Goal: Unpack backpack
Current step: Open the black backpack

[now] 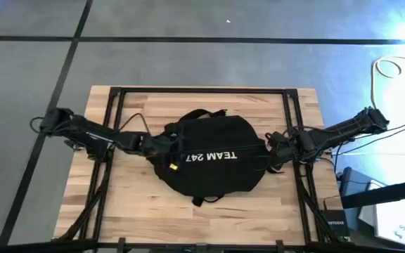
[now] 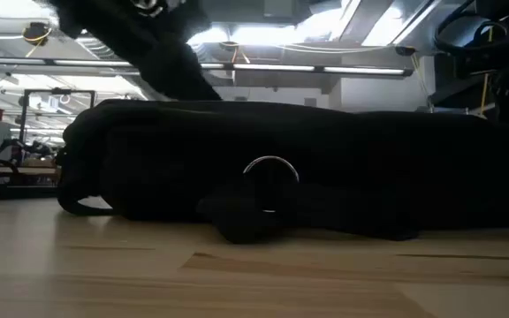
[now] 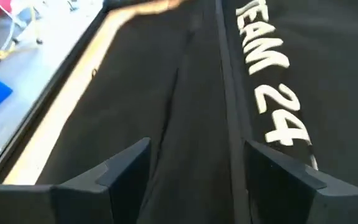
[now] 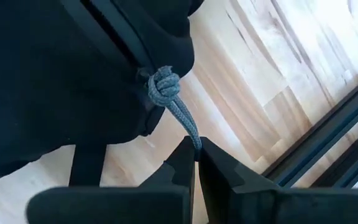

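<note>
The right pincer [image 4: 197,163] grips the backpack's [image 1: 213,158] zipper cord [image 4: 178,111]; the left pincer [image 3: 194,171] hovers wide over its fabric.

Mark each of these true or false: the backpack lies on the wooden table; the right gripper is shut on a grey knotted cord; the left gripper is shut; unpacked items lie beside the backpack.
1. The backpack lies on the wooden table: true.
2. The right gripper is shut on the grey knotted cord: true.
3. The left gripper is shut: false, its fingers are spread above the backpack's fabric.
4. Unpacked items lie beside the backpack: false, none show.
</note>
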`<state>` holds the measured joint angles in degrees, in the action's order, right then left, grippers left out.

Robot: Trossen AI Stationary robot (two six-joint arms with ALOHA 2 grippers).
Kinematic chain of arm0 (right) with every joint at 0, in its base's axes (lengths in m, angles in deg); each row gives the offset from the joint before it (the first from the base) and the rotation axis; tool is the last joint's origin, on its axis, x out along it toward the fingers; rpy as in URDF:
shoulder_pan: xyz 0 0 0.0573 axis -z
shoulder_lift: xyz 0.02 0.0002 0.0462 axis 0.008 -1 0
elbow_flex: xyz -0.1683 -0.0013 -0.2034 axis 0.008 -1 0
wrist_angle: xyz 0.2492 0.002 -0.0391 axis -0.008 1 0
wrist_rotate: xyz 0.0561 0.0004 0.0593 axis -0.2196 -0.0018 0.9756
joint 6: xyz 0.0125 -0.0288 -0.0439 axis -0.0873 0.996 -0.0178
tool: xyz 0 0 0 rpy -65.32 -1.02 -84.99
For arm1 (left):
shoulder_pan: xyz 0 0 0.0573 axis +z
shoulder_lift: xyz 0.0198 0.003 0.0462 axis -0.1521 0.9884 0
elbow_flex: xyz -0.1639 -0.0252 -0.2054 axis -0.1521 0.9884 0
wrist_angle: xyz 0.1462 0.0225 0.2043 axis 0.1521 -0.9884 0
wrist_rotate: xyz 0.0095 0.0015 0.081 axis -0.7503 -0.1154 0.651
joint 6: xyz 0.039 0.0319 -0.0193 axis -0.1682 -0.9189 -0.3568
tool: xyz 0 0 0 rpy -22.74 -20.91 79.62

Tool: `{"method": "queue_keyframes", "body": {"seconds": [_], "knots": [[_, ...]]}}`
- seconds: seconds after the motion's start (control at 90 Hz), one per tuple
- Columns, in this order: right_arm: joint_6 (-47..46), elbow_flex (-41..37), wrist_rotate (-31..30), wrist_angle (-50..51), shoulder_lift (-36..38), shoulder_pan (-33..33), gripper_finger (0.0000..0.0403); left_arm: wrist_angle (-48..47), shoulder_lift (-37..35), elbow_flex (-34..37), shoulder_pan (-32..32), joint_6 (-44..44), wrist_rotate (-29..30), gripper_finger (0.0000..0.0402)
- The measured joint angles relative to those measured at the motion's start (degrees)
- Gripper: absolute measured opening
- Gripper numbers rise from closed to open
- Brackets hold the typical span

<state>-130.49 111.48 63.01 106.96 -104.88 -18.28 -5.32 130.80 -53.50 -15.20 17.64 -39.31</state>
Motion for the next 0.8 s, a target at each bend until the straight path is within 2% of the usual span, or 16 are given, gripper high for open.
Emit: {"method": "queue_keyframes", "body": {"seconds": [0.089, 0.244, 0.367, 0.533, 0.8], "knots": [[0.0, 0.0, 0.0, 0.0, 0.0, 0.0, 0.0000, -2.1, 1.3, -2.2, 0.7, 0.0, -4.3, 0.0239], [0.0, 0.0, 0.0, -0.1, 0.0, 0.0, 0.0000, -3.7, 2.3, -3.3, 1.7, -1.2, -4.8, 0.0239], [0.0, 0.0, 0.0, -0.1, 0.0, 0.0, 0.0000, -4.7, 2.4, -3.3, 3.1, -0.7, -9.6, 0.0239], [0.1, 0.0, -0.1, -0.1, 0.0, 0.0, 0.0000, -6.5, 2.4, -3.3, 4.3, -1.1, -7.0, 0.0239], [0.1, 0.0, -0.3, -0.1, 0.0, 0.0, 0.0000, -9.8, 3.9, -3.4, 5.8, -3.1, -6.8, 0.0239]]}}
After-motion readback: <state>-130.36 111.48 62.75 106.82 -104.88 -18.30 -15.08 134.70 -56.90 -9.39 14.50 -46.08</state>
